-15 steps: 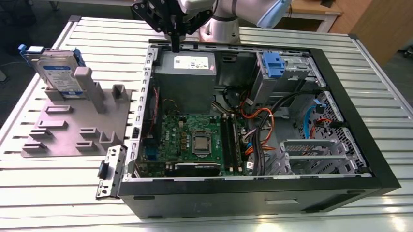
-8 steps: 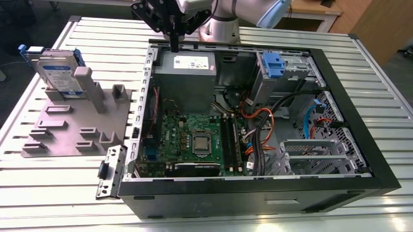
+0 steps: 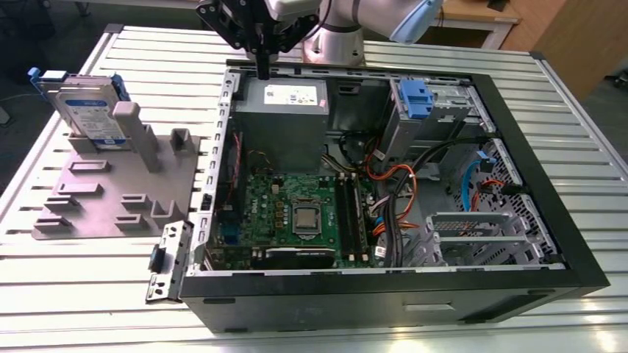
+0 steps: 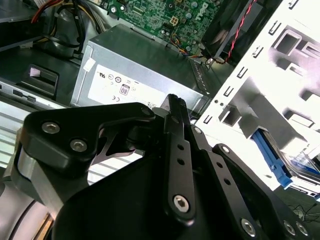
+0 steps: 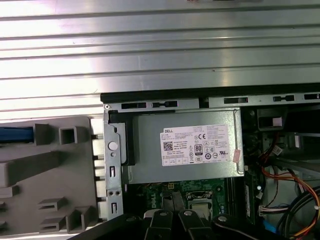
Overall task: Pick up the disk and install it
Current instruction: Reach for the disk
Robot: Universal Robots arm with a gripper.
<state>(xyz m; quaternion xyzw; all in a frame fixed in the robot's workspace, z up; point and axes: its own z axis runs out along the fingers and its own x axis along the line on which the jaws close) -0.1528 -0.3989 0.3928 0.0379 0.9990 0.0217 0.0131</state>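
Pincer (image 4: 175,102), jaws pressed together and empty, hangs above the power supply (image 4: 135,70), the disk (image 3: 88,114) well apart from it, propped upright on the grey peg plate (image 3: 98,213), probably so it is easy to grip.

claw (image 4: 175,105): black, mostly matt with a bit of sheen, shiny little steel screws
power supply (image 5: 185,150), right under the claw: dull bare grey sheet metal, paper sticker
table (image 3: 147,51): ribbed metal slats, brushed, pretty glary
plate (image 3: 98,206), off beside the claw: matt grey plastic
disk (image 3: 90,114), well away from the claw: silvery metal, smooth label, blue plastic rails
case (image 3: 393,294): matt black frame
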